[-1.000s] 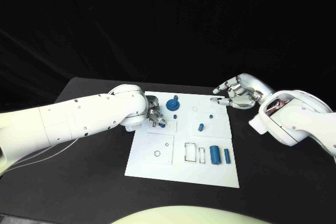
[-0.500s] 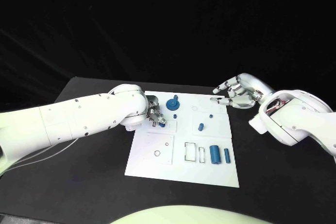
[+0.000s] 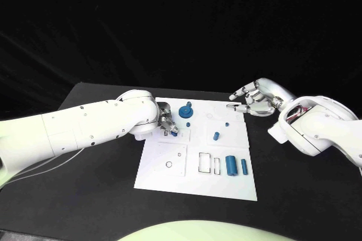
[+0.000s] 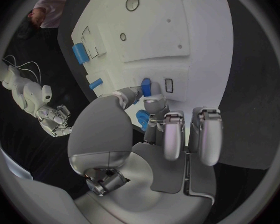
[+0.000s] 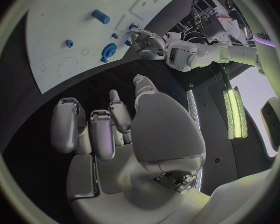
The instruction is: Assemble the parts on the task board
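From above, the left hand (image 3: pixel 167 122) is down on the task board (image 3: pixel 198 186) near its left edge, fingers pinching a small blue part (image 3: pixel 174 133). The right hand (image 3: pixel 252 101) hangs just off the board's far right corner, fingers curled on nothing (black table all round it).

At the left wrist, the fingertips (image 4: pixel 154 102) hold the blue part (image 4: pixel 145 86) against the board (image 4: pixel 196 30).

At the right wrist, the curled fingers (image 5: pixel 90 129) hover over bare table (image 5: pixel 34 114) beside the board's edge (image 5: pixel 59 40).
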